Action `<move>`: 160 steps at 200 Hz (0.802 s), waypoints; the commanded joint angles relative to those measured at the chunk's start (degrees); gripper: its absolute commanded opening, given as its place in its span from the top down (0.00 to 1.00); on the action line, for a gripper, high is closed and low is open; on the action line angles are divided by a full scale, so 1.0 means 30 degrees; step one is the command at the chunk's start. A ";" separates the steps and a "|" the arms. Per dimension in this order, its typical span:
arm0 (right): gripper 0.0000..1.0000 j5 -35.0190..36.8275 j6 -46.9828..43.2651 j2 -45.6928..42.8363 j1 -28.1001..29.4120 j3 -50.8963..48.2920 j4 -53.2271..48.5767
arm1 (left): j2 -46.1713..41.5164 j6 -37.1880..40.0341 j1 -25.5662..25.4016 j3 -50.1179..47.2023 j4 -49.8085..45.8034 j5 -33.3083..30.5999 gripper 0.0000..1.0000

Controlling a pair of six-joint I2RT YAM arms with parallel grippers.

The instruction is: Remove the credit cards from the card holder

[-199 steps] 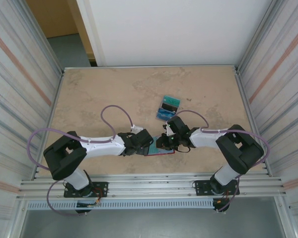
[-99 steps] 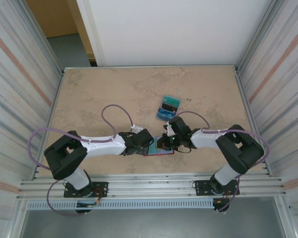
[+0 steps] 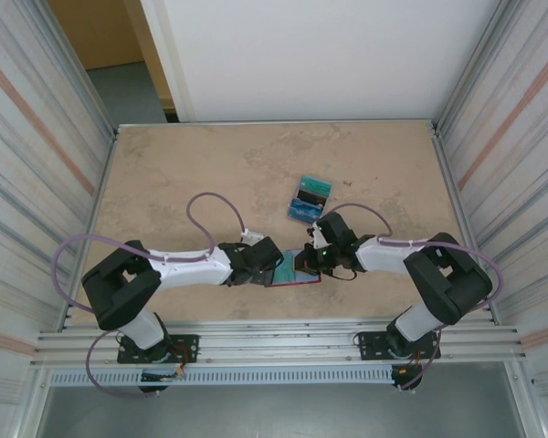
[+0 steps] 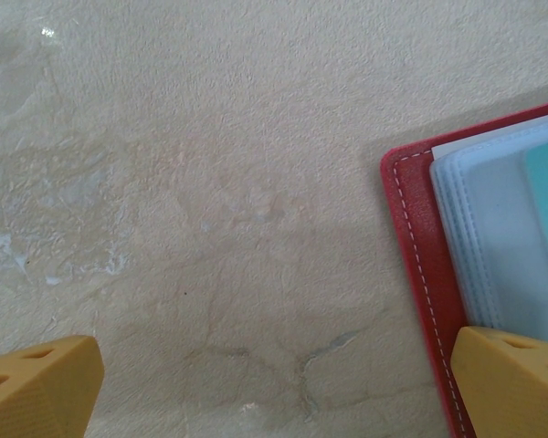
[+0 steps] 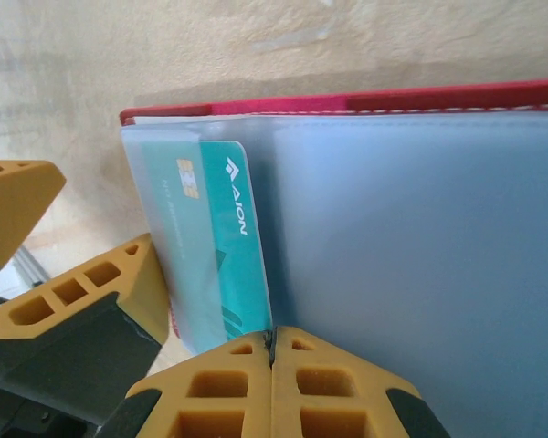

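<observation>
Right wrist view: the right claw (image 5: 272, 351) is seen pinched fully shut at a corner of the teal card (image 5: 221, 246) (actual grip can't be confirmed), which is tucked in the open red wallet (image 5: 393, 99) touched at its rim by the wide-open, empty left claw (image 4: 274, 392), so a steady pull-out is probably called for next.
</observation>
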 commanded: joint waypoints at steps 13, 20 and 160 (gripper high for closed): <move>1.00 0.0907 -0.0802 -0.0928 -0.0241 0.0085 -0.1875 | 0.0576 0.0105 -0.0036 0.0415 -0.0749 -0.0107 0.01; 1.00 0.1008 -0.0801 -0.1001 -0.0255 0.0049 -0.2008 | 0.0568 0.0133 -0.0018 0.0480 -0.0770 -0.0144 0.01; 1.00 0.1654 -0.0433 -0.1789 -0.0259 -0.0081 -0.2204 | 0.0214 0.2465 -0.0486 0.2782 -0.0888 -0.0966 0.01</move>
